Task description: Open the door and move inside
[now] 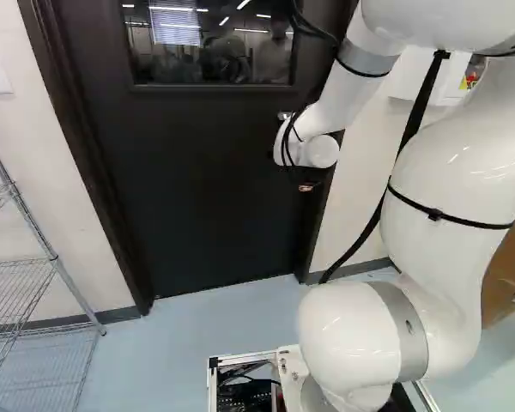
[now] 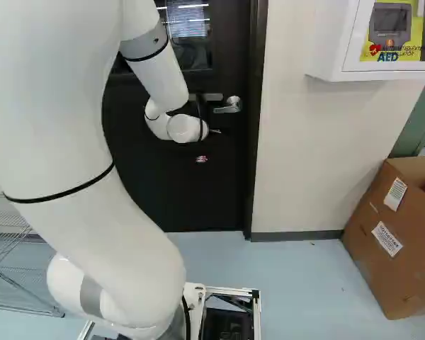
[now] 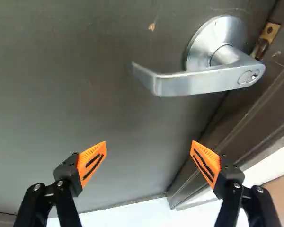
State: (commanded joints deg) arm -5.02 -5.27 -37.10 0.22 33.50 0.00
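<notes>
The glossy white arm (image 1: 438,172) rises from its joint at the foot of both base views, bulks high, then reaches ahead, its forearm slanting down to a rounded white wrist (image 2: 187,128) near the latch side of the dark brown door (image 1: 206,189). The black two-fingered tool (image 2: 205,147), mostly hidden beyond that wrist in the base views, has its fingers spread wide apart. Their orange pads (image 3: 92,158) stand well away from each other, with the door and a strip of floor seen between them.

The silver metal lever handle (image 3: 199,82) is on the door, ahead of the tool and apart from both fingers, closer to the finger on the frame side. Its round plate sits near the door's edge, beside a brass-coloured latch plate (image 3: 270,31). The door lies closed in its dark frame (image 2: 258,127).

At the left of the left base view, a chrome wire shelf (image 1: 47,257) stands beside the frame. At the right of the right base view, a brown cardboard box (image 2: 393,234) stands on the floor below a white wall cabinet (image 2: 329,42). Pale blue floor (image 2: 297,276) runs between the base's metal framework (image 2: 257,312) and the door.
</notes>
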